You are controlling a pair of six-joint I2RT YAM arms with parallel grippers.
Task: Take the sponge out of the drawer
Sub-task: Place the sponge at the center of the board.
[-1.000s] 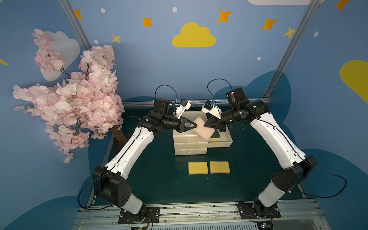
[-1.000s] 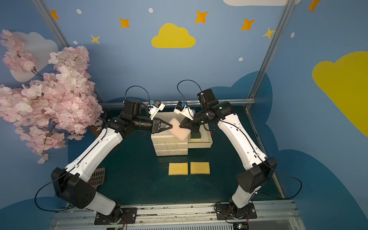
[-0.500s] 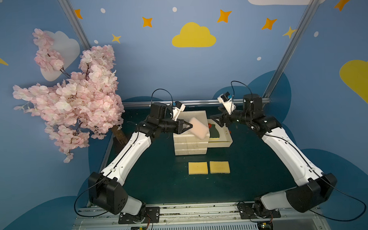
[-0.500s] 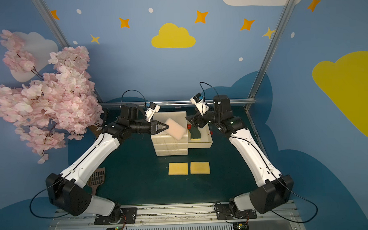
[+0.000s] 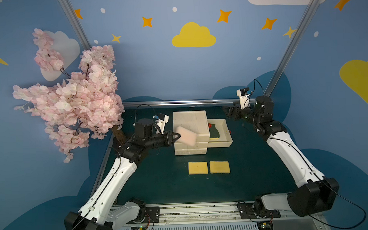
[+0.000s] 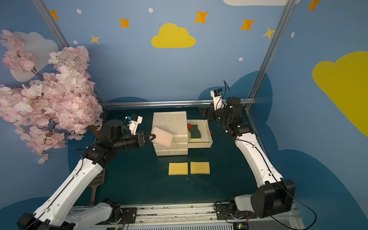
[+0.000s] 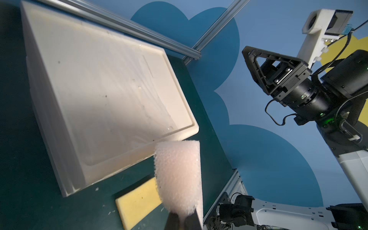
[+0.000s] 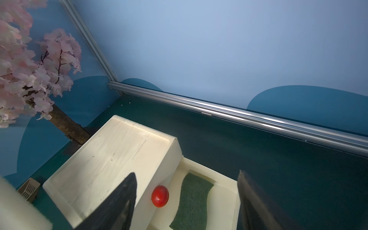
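Observation:
A pink sponge (image 5: pixel 187 136) (image 6: pixel 162 137) (image 7: pixel 177 175) hangs in the air over the front left part of the white cabinet (image 5: pixel 189 119) (image 8: pixel 111 159), and my left gripper (image 5: pixel 177 136) (image 6: pixel 151 137) (image 7: pixel 184 217) is shut on its end. The drawer (image 5: pixel 220 143) (image 6: pixel 201 144) (image 8: pixel 221 203) stands pulled out on the cabinet's right side. Inside it lie a green-topped sponge (image 5: pixel 214 131) (image 6: pixel 195 133) (image 8: pixel 191 201) and a red ball (image 5: pixel 209 125) (image 8: pixel 160 196). My right gripper (image 5: pixel 227 113) (image 6: pixel 203 113) (image 8: pixel 186 174) is open and holds nothing, raised behind and to the right of the drawer.
Two yellow sponges (image 5: pixel 198 168) (image 5: pixel 219 167) lie side by side on the green table in front of the cabinet. A pink blossom tree (image 5: pixel 73 102) fills the left side. A brown slotted scoop (image 6: pixel 97 181) lies under my left arm. A metal rail (image 5: pixel 178 102) runs along the back.
The right gripper has opened, let go of the pink sponge and drawn back to the right rear. The left gripper has carried the sponge leftward and toward the front.

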